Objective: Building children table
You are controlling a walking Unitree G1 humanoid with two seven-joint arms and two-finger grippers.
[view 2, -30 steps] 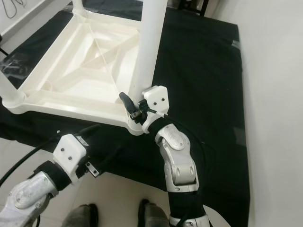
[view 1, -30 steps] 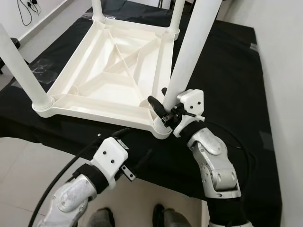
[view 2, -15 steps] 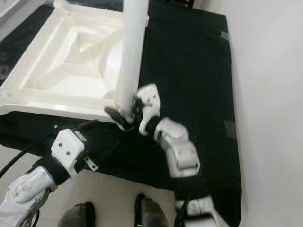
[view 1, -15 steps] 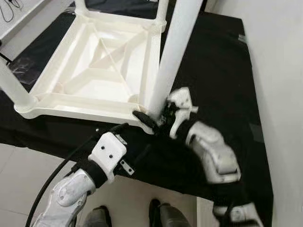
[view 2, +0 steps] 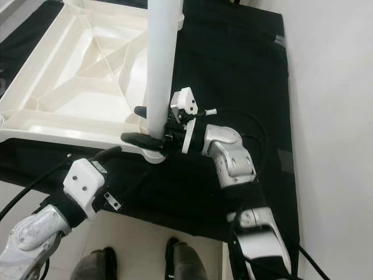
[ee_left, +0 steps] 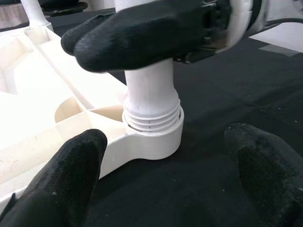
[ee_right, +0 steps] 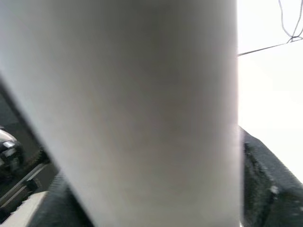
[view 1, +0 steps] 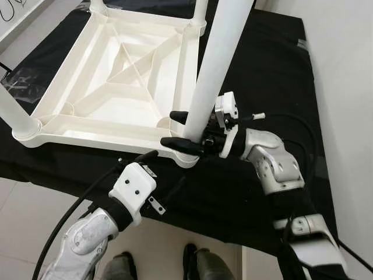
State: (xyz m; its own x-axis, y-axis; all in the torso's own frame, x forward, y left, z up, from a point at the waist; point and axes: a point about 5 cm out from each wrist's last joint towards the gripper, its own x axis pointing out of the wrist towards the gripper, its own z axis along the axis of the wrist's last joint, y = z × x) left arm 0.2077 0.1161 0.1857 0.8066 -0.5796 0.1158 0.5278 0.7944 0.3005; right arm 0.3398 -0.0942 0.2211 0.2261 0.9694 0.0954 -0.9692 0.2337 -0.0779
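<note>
A white plastic children's table [view 1: 116,76] lies upside down on a black cloth. A tall white leg [view 1: 215,64] stands in the near right corner socket [ee_left: 151,137], its thread partly showing above the socket rim. My right gripper [view 1: 170,129] reaches in from the right, shut on this leg just above the socket, one black finger on each side. The left gripper [view 1: 166,172] hovers low at the cloth's front edge, just in front of that corner. It is open, with nothing between its fingers [ee_left: 61,184].
Another leg [view 1: 11,111] stands at the near left corner, and two more rise at the far corners [view 1: 200,9]. The black cloth [view 1: 274,70] stretches right to a white wall [view 1: 349,87]. Pale floor tiles [view 1: 23,216] and my feet [view 1: 192,262] lie below the front edge.
My right wrist has swung round to the right, so its fingers now clasp the leg's base sideways. The view shifted slightly. The left gripper has hardly moved.
</note>
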